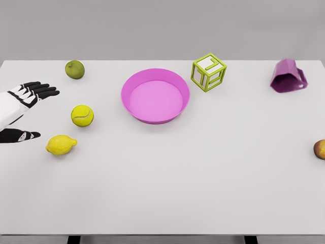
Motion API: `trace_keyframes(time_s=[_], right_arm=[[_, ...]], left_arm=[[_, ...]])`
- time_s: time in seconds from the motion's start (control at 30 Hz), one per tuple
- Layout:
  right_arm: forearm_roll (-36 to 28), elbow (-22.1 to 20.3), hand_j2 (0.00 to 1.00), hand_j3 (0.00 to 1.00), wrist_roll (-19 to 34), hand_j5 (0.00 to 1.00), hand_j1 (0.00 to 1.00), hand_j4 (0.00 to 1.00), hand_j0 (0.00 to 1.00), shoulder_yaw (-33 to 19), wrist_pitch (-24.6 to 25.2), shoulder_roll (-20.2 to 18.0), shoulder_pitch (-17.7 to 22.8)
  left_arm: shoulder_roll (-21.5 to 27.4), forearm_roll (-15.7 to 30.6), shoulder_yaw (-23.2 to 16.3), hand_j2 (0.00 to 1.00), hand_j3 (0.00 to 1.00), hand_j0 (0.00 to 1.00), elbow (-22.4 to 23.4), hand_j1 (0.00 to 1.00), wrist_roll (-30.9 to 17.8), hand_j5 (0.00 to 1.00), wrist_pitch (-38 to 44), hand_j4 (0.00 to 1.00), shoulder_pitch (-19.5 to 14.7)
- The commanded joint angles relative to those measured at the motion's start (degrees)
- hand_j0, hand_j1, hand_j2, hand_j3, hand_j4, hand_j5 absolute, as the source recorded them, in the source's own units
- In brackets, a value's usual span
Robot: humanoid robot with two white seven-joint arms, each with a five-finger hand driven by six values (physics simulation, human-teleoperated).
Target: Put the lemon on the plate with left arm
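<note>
Lemon (pixel 61 145), yellow and oval with a nub, lies beside the empty, spread left hand (pixel 25 101)

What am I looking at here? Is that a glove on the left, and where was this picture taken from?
It is a simulated robot's left hand, white and black, fingers spread, holding nothing. The single picture comes from a camera on the robot's head, looking down at a white table. On it lie a lemon just below the hand, a tennis ball, a green lime, a pink plate, a green frame cube, a purple cup on its side, and a brownish fruit at the right edge. The right hand is out of view.
</note>
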Motion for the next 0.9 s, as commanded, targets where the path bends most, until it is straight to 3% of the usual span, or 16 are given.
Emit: trace_keyframes(time_s=[0.0,0.23,0.43,0.5,0.57,0.7,0.87], right_arm=[[0.0,0.0,1.00,1.00,0.0,1.00,1.00,1.00,1.00,0.0,0.0,0.0,0.0],[0.0,0.1,1.00,1.00,0.0,1.00,1.00,1.00,1.00,0.0,0.0,0.0,0.0],[0.0,0.0,1.00,1.00,0.0,1.00,1.00,1.00,1.00,0.0,0.0,0.0,0.0],[0.0,0.1,1.00,1.00,0.0,1.00,1.00,1.00,1.00,0.0,0.0,0.0,0.0],[0.0,0.1,1.00,1.00,0.0,1.00,1.00,1.00,1.00,0.0,0.0,0.0,0.0],[0.0,0.1,1.00,1.00,0.0,1.00,1.00,1.00,1.00,0.0,0.0,0.0,0.0],[0.0,0.0,1.00,1.00,0.0,1.00,1.00,1.00,1.00,0.0,0.0,0.0,0.0]], left_arm=[[0.1,0.4,0.0,1.00,1.00,1.00,0.0,1.00,0.0,1.00,0.1,1.00,0.0],[0.2,0.8,-0.2,1.00,1.00,1.00,0.0,1.00,0.0,1.00,0.1,1.00,0.4],[0.5,7.2,0.1,1.00,1.00,1.00,0.4,1.00,0.2,1.00,0.1,1.00,1.0],[3.1,12.2,-0.3,1.00,1.00,1.00,0.0,1.00,0.2,1.00,0.1,1.00,5.4],[4.1,13.8,0.2,1.00,1.00,1.00,0.0,1.00,0.3,1.00,0.1,1.00,6.1],[4.6,12.6,0.0,1.00,1.00,1.00,0.0,1.00,0.1,1.00,0.1,1.00,6.1],[7.3,7.2,-0.4,1.00,1.00,1.00,0.0,1.00,0.0,1.00,0.1,1.00,6.2]])
